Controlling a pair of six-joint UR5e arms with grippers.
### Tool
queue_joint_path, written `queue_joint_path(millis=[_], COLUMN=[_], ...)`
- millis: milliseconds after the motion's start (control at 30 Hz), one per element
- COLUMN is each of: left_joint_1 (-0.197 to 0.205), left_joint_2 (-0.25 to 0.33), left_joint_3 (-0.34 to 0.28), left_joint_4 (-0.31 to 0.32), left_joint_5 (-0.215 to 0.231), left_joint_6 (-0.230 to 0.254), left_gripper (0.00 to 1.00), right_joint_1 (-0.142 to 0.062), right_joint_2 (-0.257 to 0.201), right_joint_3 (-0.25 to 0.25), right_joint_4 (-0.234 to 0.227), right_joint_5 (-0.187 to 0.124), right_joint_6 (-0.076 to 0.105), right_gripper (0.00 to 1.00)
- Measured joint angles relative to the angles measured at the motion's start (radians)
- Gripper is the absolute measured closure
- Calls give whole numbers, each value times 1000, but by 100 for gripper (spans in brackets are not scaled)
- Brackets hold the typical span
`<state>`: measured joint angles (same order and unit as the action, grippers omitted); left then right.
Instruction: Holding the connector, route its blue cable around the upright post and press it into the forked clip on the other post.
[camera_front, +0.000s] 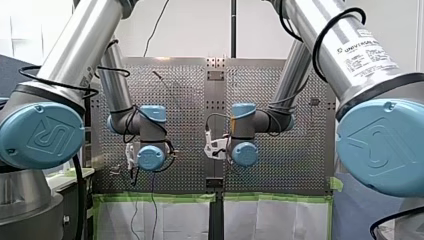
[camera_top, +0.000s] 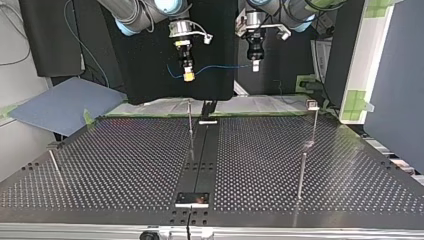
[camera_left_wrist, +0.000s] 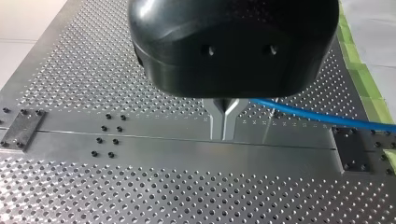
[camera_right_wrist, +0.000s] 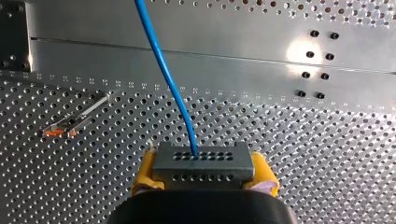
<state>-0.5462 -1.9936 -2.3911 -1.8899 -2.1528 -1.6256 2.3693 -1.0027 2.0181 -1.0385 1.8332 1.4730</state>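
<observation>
While both arms hang clear above the perforated table, my right gripper clamps the grey connector between yellow pads — its blue cable runs across to my left gripper, metal fingers pinched together on it.

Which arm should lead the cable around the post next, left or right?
Right. My right gripper is shut on the connector, with the blue cable running out of it, and in the top view an upright post shows just below it. My left gripper only pinches the cable farther along.
</observation>
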Motion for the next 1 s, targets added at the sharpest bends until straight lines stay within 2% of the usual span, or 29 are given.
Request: queue_joint_path(millis=[100,267,367,533,733,900,1000], left_joint_1=[6,11,12,12,12,12,11], left_joint_2=[-8,-41,-66,-92,-96,-98,-109], left_joint_3=[0,0,0,0,0,0,10], left_joint_4=[1,1,1,1,1,3,13], left_joint_5=[1,1,1,1,1,3,17], left_joint_6=[8,30,34,35,35,34,20], left_gripper=[100,100,100,100,100,100,100], right_joint_1=[6,43,57,62,63,63,63], right_joint_2=[6,45,73,120,166,177,184], right_joint_3=[-6,-45,-64,-71,-72,-72,-81], right_joint_4=[6,45,73,105,110,110,113], right_joint_5=[5,11,12,12,12,12,14], right_joint_6=[-2,-3,-3,-3,-3,-3,4], right_gripper=[100,100,100,100,100,100,100])
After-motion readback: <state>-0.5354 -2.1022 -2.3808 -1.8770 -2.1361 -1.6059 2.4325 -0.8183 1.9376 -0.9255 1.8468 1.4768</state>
